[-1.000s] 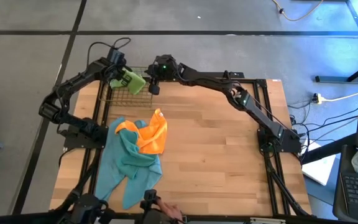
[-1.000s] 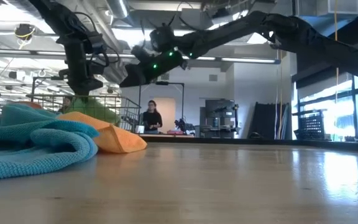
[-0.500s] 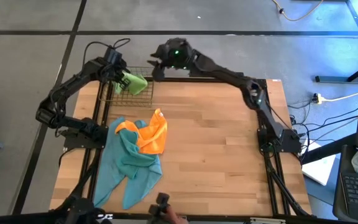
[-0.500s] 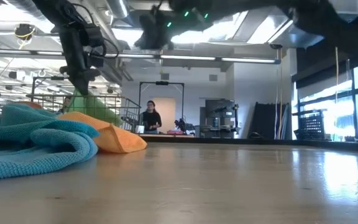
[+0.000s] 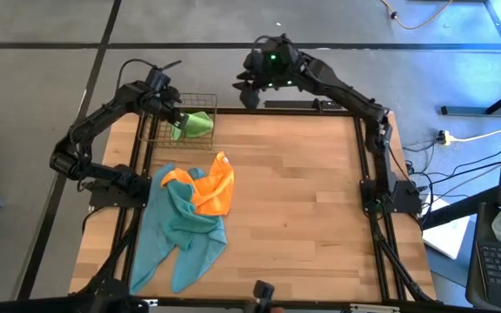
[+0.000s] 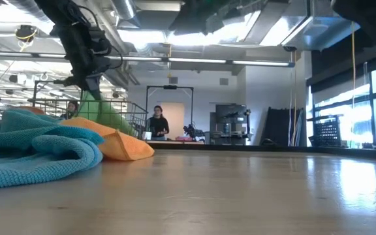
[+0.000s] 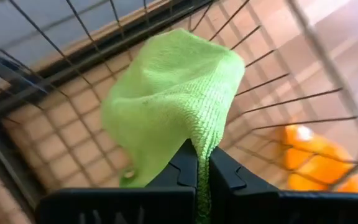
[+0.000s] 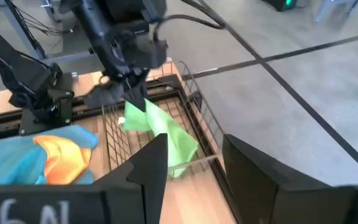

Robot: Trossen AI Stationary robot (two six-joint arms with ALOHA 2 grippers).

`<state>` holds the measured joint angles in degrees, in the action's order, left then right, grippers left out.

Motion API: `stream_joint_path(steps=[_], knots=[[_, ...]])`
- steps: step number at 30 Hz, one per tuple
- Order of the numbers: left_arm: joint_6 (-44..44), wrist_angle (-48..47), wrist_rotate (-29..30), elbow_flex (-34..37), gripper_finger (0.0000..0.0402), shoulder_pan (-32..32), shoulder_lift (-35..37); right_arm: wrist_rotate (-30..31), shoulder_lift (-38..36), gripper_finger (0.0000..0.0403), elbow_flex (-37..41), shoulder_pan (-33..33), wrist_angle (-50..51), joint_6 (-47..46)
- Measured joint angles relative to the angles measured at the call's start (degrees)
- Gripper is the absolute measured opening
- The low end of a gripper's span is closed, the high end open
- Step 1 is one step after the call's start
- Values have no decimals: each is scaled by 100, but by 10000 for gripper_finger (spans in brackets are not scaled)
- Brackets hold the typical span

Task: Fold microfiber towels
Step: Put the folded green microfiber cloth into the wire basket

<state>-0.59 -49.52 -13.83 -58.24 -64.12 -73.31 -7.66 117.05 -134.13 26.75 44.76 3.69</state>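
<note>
The lime green towel (image 5: 197,123) hangs from my left gripper (image 5: 174,121) over the wire basket (image 5: 158,137) at the table's far left corner; its lower end hangs inside the basket. The orange towel (image 5: 214,185) lies on a heap of teal towels (image 5: 181,228) at the table's left. My right gripper (image 5: 249,91) is open and empty, raised beyond the table's far edge. My left gripper pinches a bunched fold of the lime green towel (image 7: 199,144) between its two shut fingers, from above, pointing down. The towel hangs below the fingers (image 8: 143,112), its lower end inside the basket; one layer or several, I cannot tell.
The table's right half (image 5: 311,209) is bare wood. A person (image 6: 158,121) stands in the room far behind the table.
My right gripper has risen and swung back from beside the basket toward the table's far right, beyond the far edge. My left gripper has carried the lime green towel a little toward the right and near side, over the basket.
</note>
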Motion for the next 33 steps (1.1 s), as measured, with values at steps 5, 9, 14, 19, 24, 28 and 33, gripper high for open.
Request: stream_joint_path(steps=[5, 9, 14, 19, 24, 28, 33], knots=[[811, -282, -736, -432, 0, -126, 156, -2, -65, 156, -2, 15, 254, 261], [1474, -548, -1836, -777, 0, -215, 237, -7, -65, 156, -2, 11, 585, 413], [1767, -624, -2334, -833, 0, -215, 238, -7, -65, 156, -2, 11, 709, 542], [1141, -1380, -656, -813, 0, -290, 108, -192, -65, 156, -2, 11, 820, 534], [645, -1575, 394, -795, 0, -122, 27, -537, -65, 156, -2, 11, 845, 399], [638, -1767, 402, -791, 0, 54, -141, -603, -65, 156, -2, 4, 849, 400], [844, -1696, -1804, -800, 0, 67, -151, -713, -65, 156, -2, 4, 864, 390]])
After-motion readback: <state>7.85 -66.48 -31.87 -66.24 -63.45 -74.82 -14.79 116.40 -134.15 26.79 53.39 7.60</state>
